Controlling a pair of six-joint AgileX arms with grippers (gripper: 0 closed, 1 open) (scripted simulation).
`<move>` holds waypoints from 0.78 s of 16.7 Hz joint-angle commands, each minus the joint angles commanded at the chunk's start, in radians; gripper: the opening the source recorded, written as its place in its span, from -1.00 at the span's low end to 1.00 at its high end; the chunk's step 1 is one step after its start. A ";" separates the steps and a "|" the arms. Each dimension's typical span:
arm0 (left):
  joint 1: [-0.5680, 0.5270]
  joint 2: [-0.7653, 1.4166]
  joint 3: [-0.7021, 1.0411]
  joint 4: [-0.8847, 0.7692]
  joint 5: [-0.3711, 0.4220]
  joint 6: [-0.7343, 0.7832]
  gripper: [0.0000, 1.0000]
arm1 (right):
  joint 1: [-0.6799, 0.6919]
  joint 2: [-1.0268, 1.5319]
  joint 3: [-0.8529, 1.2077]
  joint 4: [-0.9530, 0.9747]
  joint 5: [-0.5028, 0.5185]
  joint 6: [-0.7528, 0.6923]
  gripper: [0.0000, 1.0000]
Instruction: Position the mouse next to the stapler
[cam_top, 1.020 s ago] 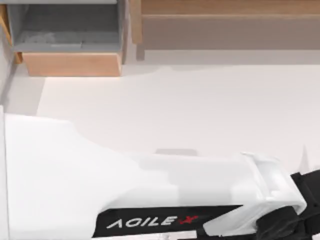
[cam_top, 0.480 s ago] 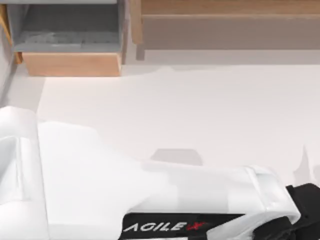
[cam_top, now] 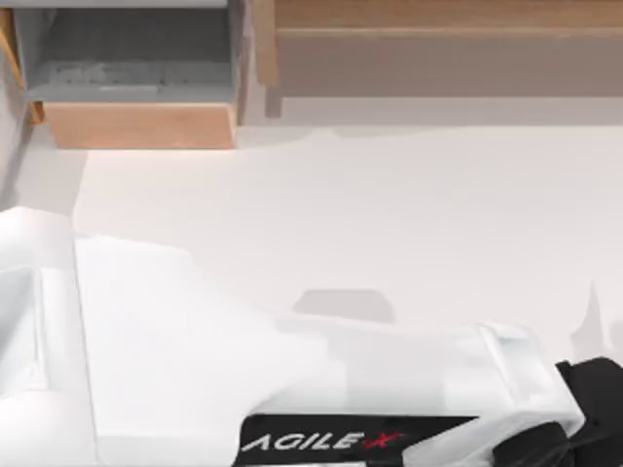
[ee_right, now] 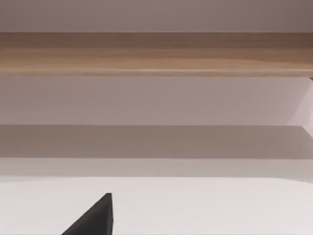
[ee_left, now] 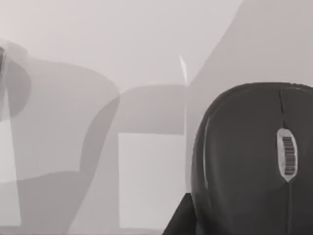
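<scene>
The left gripper [cam_top: 592, 413] is seen as a black block at the lower right edge of the top view, at the end of the white left arm [cam_top: 195, 360] bearing the AgileX lettering, which is stretched across the table's near side from the left. This gripper is closed on the mouse. In the left wrist view, the black, rounded plastic mouse [ee_left: 244, 161] with a grey scroll wheel [ee_left: 287, 154] is seen very close, held in the left gripper above the plain white table [cam_top: 389, 214]. A black wedge of the right gripper [ee_right: 95, 218] is seen in the right wrist view, over the table and facing a long pale wooden ledge [ee_right: 156, 54]; its state cannot be told. A grey open box with a wooden front [cam_top: 136, 125] is placed at the far left corner.
</scene>
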 joint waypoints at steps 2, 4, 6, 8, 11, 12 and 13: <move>0.000 0.000 0.000 0.000 0.000 0.000 0.21 | 0.000 0.000 0.000 0.000 0.000 0.000 1.00; 0.000 0.000 0.000 0.000 0.000 0.000 0.51 | 0.000 0.000 0.000 0.000 0.000 0.000 1.00; 0.000 0.000 0.000 0.000 0.000 0.000 0.81 | 0.000 0.000 0.000 0.000 0.000 0.000 1.00; 0.000 0.000 0.000 0.000 0.000 0.000 1.00 | 0.000 0.000 0.000 0.000 0.000 0.000 1.00; 0.000 0.000 0.000 0.000 0.000 0.000 1.00 | 0.000 0.000 0.000 0.000 0.000 0.000 1.00; 0.000 0.000 0.000 0.000 0.000 0.000 1.00 | 0.000 0.000 0.000 0.000 0.000 0.000 1.00; 0.000 0.000 0.000 0.000 0.000 0.000 1.00 | 0.000 0.000 0.000 0.000 0.000 0.000 1.00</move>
